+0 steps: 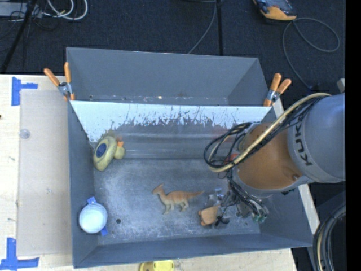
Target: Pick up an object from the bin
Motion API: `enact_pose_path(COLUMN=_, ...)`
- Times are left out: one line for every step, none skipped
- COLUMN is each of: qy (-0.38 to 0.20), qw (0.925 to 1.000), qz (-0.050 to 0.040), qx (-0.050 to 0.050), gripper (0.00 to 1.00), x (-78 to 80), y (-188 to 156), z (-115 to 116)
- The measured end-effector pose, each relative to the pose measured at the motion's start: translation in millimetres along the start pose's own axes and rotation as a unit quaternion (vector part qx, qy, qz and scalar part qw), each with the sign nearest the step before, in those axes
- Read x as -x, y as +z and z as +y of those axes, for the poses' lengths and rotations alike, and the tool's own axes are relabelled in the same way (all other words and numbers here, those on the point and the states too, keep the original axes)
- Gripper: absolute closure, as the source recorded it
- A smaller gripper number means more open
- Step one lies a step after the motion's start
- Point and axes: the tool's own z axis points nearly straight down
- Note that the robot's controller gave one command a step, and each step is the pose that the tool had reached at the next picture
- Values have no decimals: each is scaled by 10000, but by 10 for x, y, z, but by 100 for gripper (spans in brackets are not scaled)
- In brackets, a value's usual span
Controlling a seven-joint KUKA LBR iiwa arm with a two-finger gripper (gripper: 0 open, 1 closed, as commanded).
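Dark floor (141,21) strewn with cables (316,35) lies beyond the grey metal bin (163,78), whose bottom is mostly bare. My tool (227,212) is down in the bin's lower right corner, close to the right wall and the front edge. It is touching or just beside a small tan lump (207,216). Whether it is wide or narrow I cannot tell. A tan toy dinosaur (177,198) stands just left of that lump. Well apart, a yellow-green toy (106,152) sits by the left wall, and a white and blue round thing (92,217) lies in the lower left corner. The middle between them is open.
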Motion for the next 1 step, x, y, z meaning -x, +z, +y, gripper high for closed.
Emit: enact_pose_path(qy=385, qw=9993, qz=3, qx=1, gripper=100, x=-1, y=-1380, z=59)
